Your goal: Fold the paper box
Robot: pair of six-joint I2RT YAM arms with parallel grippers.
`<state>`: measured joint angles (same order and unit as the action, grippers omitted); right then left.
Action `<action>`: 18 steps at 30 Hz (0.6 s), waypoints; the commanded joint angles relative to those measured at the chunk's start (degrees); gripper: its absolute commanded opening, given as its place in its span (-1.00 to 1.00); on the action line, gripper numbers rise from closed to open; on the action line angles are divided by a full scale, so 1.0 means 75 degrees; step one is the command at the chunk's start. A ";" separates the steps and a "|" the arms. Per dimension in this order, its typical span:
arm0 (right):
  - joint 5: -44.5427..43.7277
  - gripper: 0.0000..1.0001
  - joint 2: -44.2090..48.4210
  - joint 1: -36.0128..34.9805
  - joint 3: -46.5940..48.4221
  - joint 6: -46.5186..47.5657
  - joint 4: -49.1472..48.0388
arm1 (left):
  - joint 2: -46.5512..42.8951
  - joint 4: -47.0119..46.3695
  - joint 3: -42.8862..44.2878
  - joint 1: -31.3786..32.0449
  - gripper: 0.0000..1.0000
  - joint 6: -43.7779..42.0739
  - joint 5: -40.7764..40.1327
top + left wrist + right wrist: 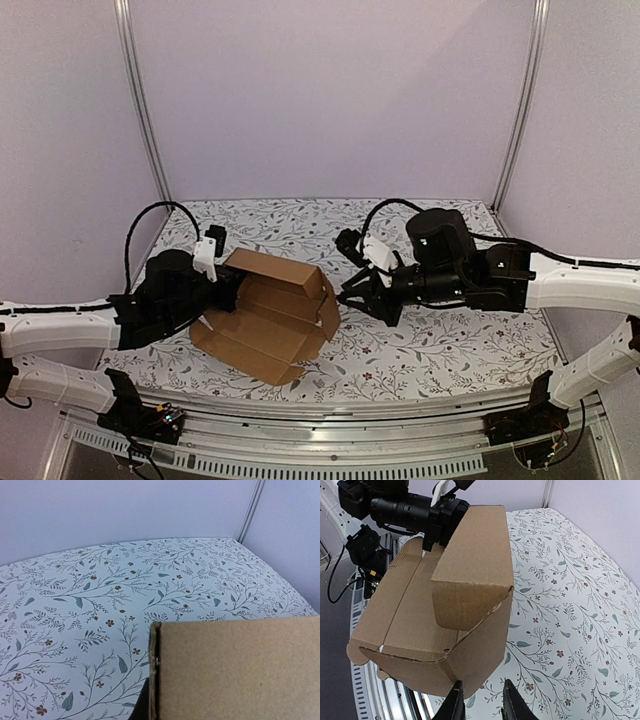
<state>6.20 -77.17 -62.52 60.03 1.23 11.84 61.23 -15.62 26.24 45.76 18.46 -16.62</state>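
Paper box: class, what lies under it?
The paper box is held up above the floral tablecloth, visible all round it. The patch beneath its flat panels is covered, so unseen.

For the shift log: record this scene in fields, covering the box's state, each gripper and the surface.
box: paper box, plain brown, partly folded; back and right end panels raised, near flaps lying flat
left gripper: left gripper at the box's left end, against a raised panel; grip hidden by cardboard
right gripper: right gripper open, fingers apart by the box's lower right corner, nothing clamped
surface: table with floral cloth
task state: folding not finished
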 commanded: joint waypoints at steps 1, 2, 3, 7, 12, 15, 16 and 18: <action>-0.0574 -0.47 0.0532 -0.0009 0.0026 0.0379 0.1018 | -0.0232 -0.0195 -0.0126 0.0051 -1.00 -0.0223 0.0294; -0.0617 -0.45 0.0607 -0.0009 0.0052 0.0488 0.1269 | -0.0267 -0.0193 -0.0143 0.0051 -1.00 -0.0245 0.0299; -0.0611 -0.45 0.0716 -0.0014 0.0117 0.0552 0.1507 | -0.0298 -0.0177 -0.0144 0.0054 -1.00 -0.0272 0.0291; -0.0054 -0.42 0.0982 -0.0019 0.0176 0.0646 0.2150 | -0.0398 -0.0150 -0.0170 0.0054 -1.00 -0.0279 0.0119; 0.0715 -0.30 0.1005 -0.0056 0.0040 0.0246 0.1926 | -0.0407 -0.0169 -0.0155 0.0051 -1.00 -0.0212 0.0013; 0.0712 -0.25 0.0898 -0.0152 -0.0078 -0.0003 0.1580 | -0.0428 -0.0192 -0.0184 0.0051 -1.00 -0.0128 -0.0153; 0.0684 -0.22 0.0875 -0.0182 -0.0140 -0.0095 0.1409 | -0.0439 -0.0194 -0.0194 0.0051 -1.00 -0.0105 -0.0213; 0.0620 -0.17 0.0793 -0.0227 -0.0233 -0.0455 0.1006 | -0.0445 -0.0193 -0.0214 0.0062 -1.00 -0.0049 -0.0333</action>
<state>9.76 -69.91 -63.31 59.72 2.46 23.99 58.74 -15.79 25.61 45.76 17.28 -16.84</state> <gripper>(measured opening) 0.394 0.025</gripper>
